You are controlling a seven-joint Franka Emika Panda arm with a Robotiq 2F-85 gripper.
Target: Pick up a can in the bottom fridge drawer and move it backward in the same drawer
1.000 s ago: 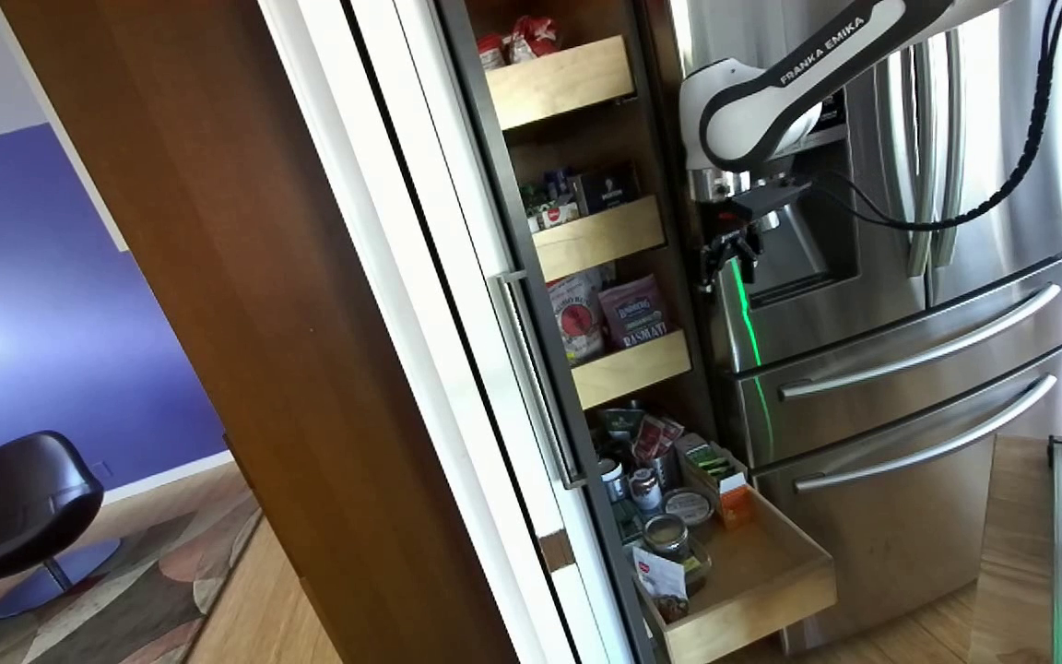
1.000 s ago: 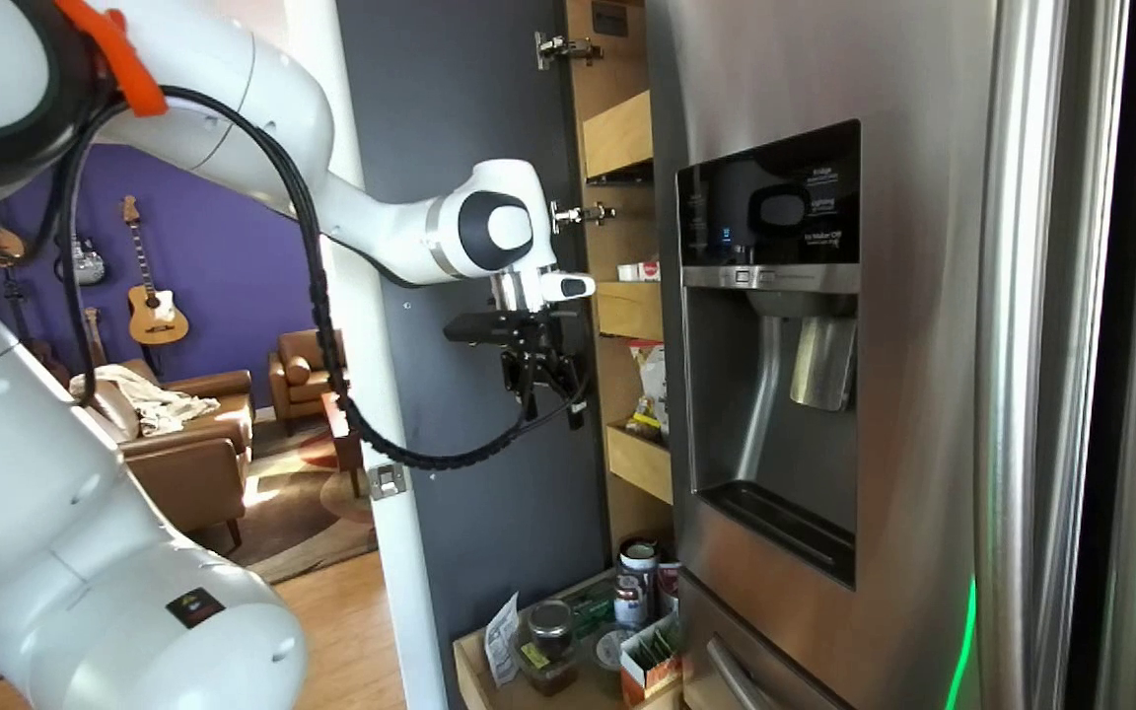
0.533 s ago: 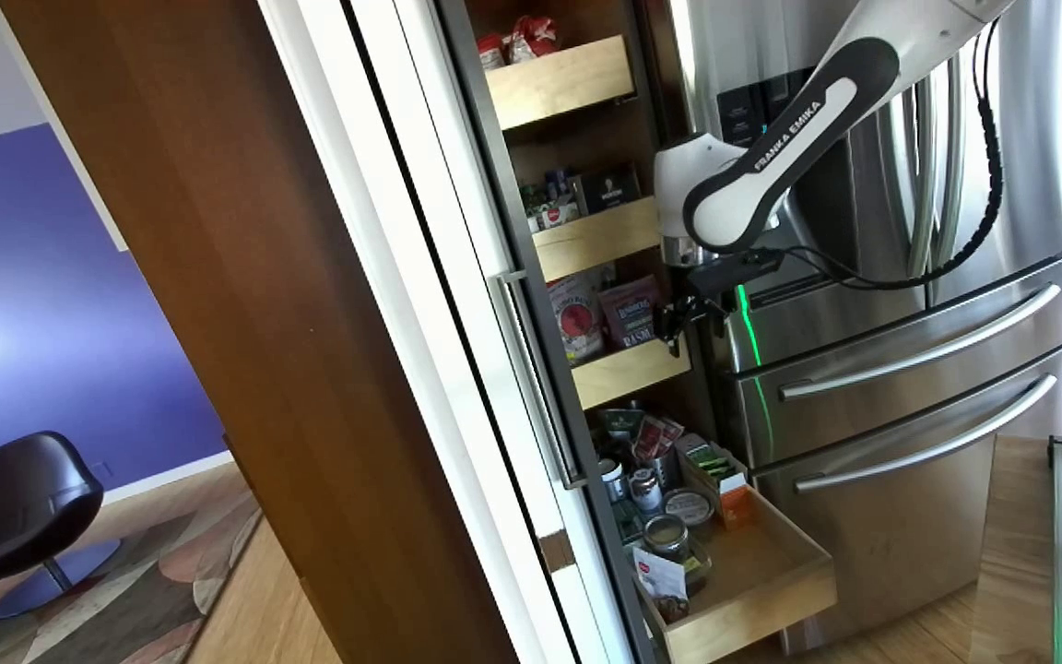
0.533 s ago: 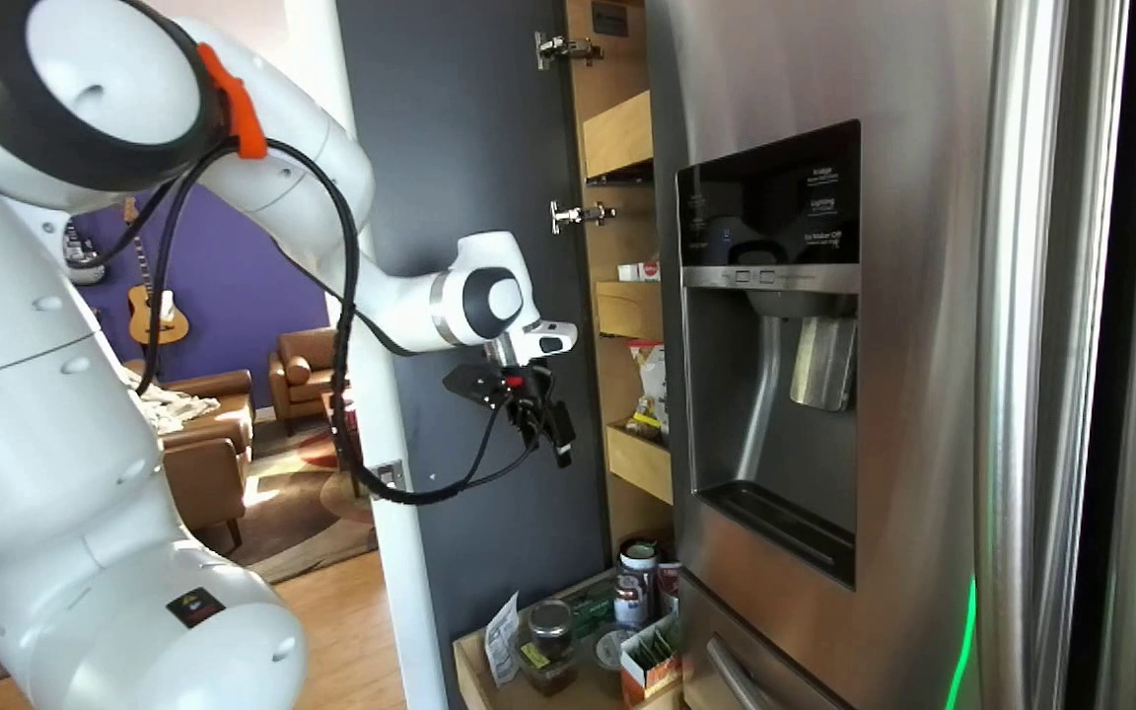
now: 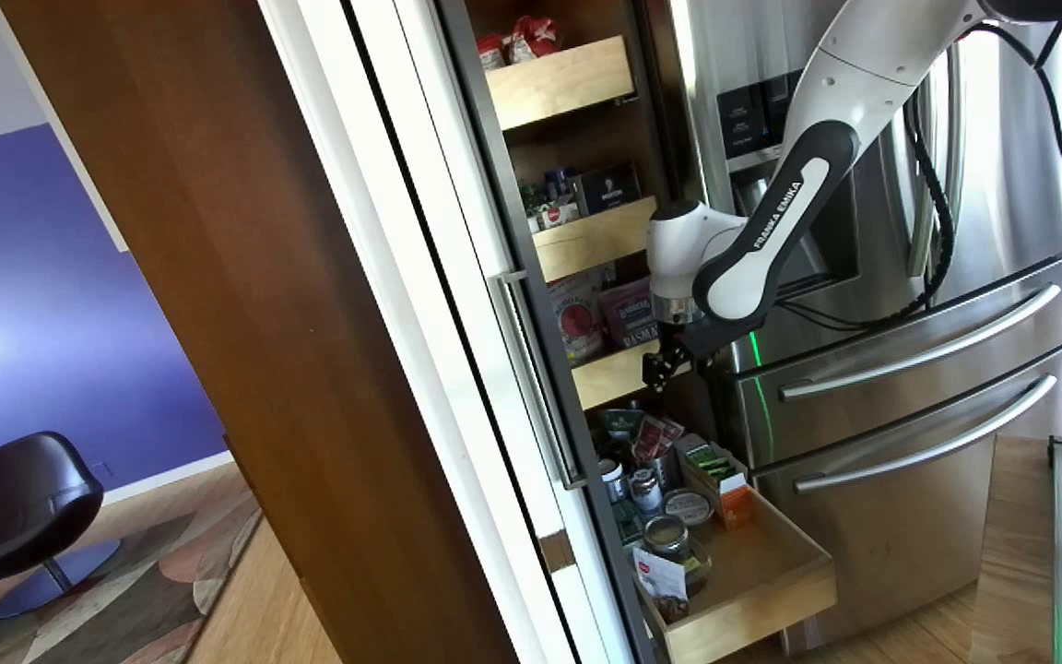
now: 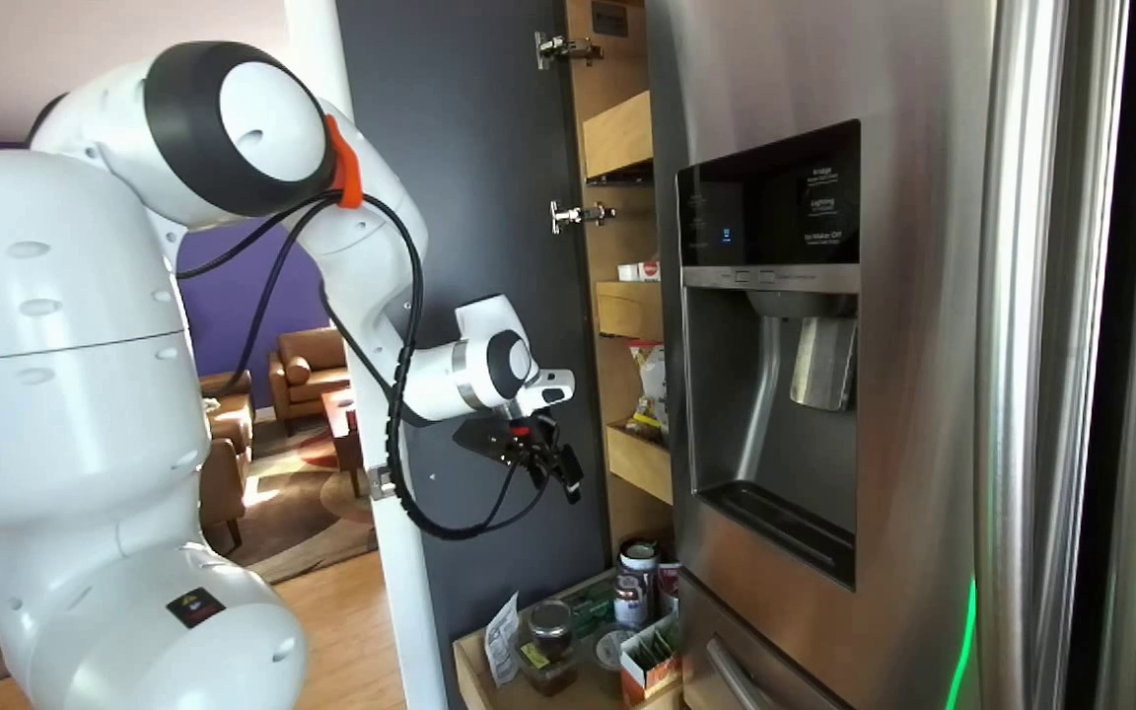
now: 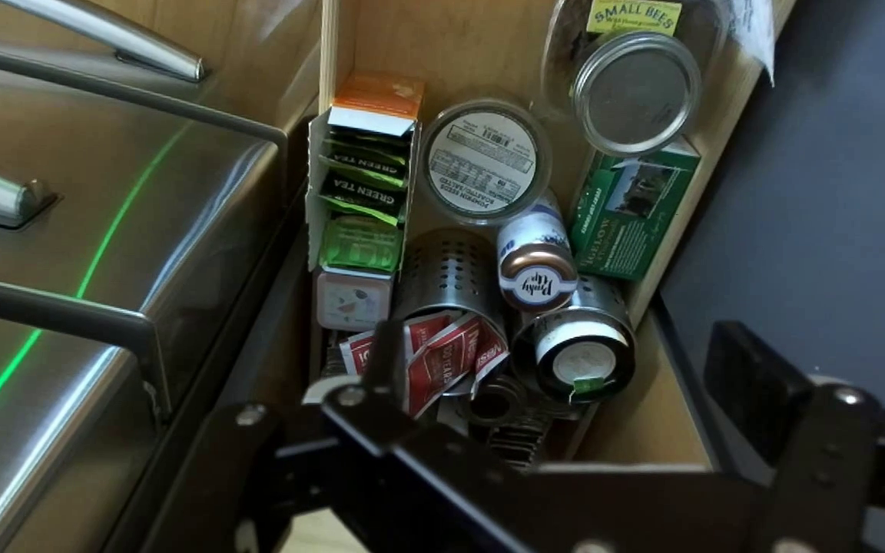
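Fridge [image 5: 890,544] on the right is tall brushed stainless w/ long rounded bar handles [image 7: 147,46]; cabinet door [image 6: 489,177] on the left in an ext. view is flat, matte grey. My arm [image 6: 75,286]: smooth, rounded white shell w/ dark joint bands. Bottom drawer [image 5: 757,622], lowest of the wooden stack [image 5: 559,83], is shallow pale wood w/ a plain low front, pulled out to the near side. My gripper [image 7: 561,346] is black, hinged & angular; fingers [image 7: 750,376] stand wide apart, so it's released. Inside the drawer, approx. by size (sides as in ext. views): long cardboard tea box [image 7: 315,215] along the right wall, perforated metal cylinders [image 7: 454,261] toward the far end, round plastic tub [image 7: 481,157] mid., clear metal-lidded jar [image 7: 637,96] near left, glossy green carton [image 7: 634,211] by the left wall, slim can [image 7: 537,252] w/ copper-col. lid in the far half. Re. position: drawer's well below my gripper in both ext. views; copper-lidded can's down there too, just beside a perforated cylinder (can't tell if touching), & in the wrist view it shows btwn my two fingers, beyond their tips. Can't tell if it's the task's can. Writing: "FRANKA EMIKA" on the arm; "PUMPKIN SEEDS" on the tub's lid; "SMALL BEES" on a yellow label [image 7: 633,15] by the jar lid; what reads as "BIGELOW" on the carton; "GREEN TEA" on sachets [image 7: 366,192] in the box; "Pinky Up" on the can lid.
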